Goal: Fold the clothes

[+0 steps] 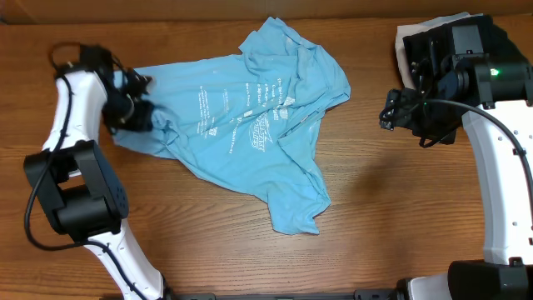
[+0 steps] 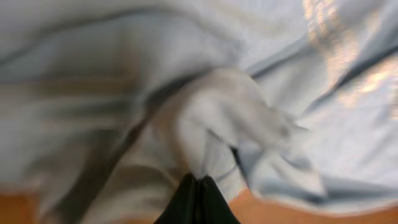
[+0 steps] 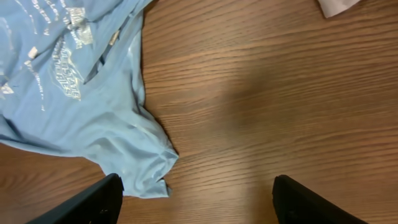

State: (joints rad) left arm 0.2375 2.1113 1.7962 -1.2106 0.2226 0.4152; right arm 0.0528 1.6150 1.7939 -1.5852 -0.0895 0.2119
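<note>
The sky-blue T-shirt (image 1: 250, 117) lies crumpled on the wooden table, white printed text facing up. My left gripper (image 1: 137, 112) is at the shirt's left edge, shut on a pinch of its fabric; the left wrist view shows the dark fingertips (image 2: 196, 186) closed on bunched cloth (image 2: 217, 118). My right gripper (image 1: 391, 112) hovers to the right of the shirt, open and empty; in the right wrist view its fingers (image 3: 196, 196) spread over bare wood, beside a shirt corner (image 3: 106, 124).
A black garment (image 1: 466, 33) on a white one (image 1: 405, 42) sits at the back right, under the right arm. A white corner of it shows in the right wrist view (image 3: 339, 6). The wooden table (image 1: 391, 208) extends front right.
</note>
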